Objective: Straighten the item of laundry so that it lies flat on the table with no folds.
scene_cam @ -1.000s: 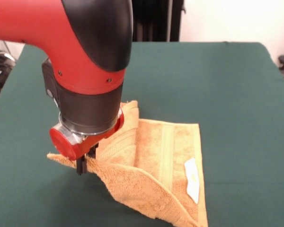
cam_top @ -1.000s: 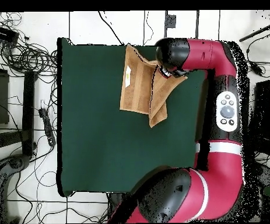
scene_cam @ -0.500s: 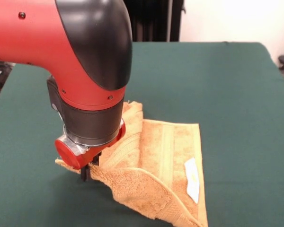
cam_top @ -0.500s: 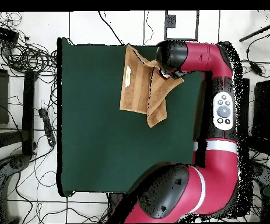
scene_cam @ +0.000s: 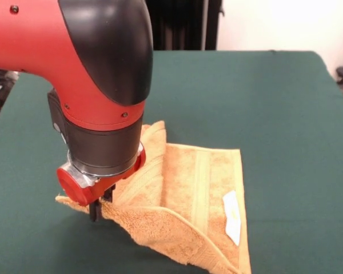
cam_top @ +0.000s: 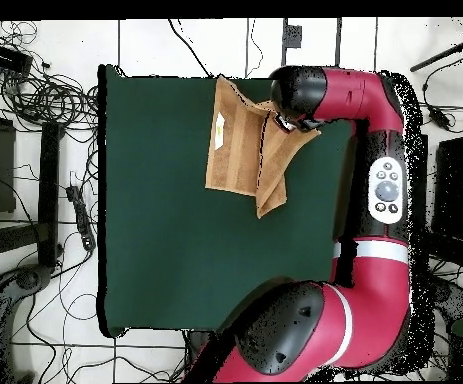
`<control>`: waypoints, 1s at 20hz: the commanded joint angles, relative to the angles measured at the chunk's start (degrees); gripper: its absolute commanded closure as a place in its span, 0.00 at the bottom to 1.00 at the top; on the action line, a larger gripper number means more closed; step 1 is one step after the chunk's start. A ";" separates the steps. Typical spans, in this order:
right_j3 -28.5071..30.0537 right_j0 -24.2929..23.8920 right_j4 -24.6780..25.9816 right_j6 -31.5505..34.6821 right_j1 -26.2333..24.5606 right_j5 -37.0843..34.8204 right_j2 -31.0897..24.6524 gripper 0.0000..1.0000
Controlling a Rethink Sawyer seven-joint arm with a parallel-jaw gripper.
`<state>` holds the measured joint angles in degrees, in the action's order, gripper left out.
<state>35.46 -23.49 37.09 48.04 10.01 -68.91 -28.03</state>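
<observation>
The golden-orange towel [scene_cam: 188, 188] lies on the dark green table [scene_cam: 263, 108], partly folded, with one flap raised and pulled over toward the left. Its white care tag [scene_cam: 232, 217] faces up near the right edge. My gripper [scene_cam: 97, 208] is low at the towel's left corner and shut on that corner, holding it just above the cloth. In the overhead view the towel [cam_top: 233, 150] sits near the table's top edge [cam_top: 165, 72]. The arm's wrist [cam_top: 297, 95] covers the gripper there.
The towel's near end reaches the bottom of the front view. Dark furniture [scene_cam: 183, 25] stands behind the table's far edge. In the overhead view, cables [cam_top: 35, 90] lie on the floor left of the table, and the arm's links [cam_top: 380, 200] run along its right side.
The gripper, still holding the towel's corner, has shifted left in the front view since half a second ago. The raised flap has moved with it. The rest of the towel has stayed put.
</observation>
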 commanded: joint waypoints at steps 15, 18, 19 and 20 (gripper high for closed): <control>-1.28 2.55 -0.78 -21.77 -0.28 -8.11 -5.68 1.00; -2.82 3.05 -0.45 -22.43 -0.75 -8.81 -6.12 1.00; -3.23 3.14 -0.32 -22.89 -0.90 -8.98 -6.26 1.00; -3.64 3.27 -0.11 -23.47 -1.04 -9.19 -6.33 1.00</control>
<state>32.13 -23.30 36.93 44.85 9.71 -72.51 -28.35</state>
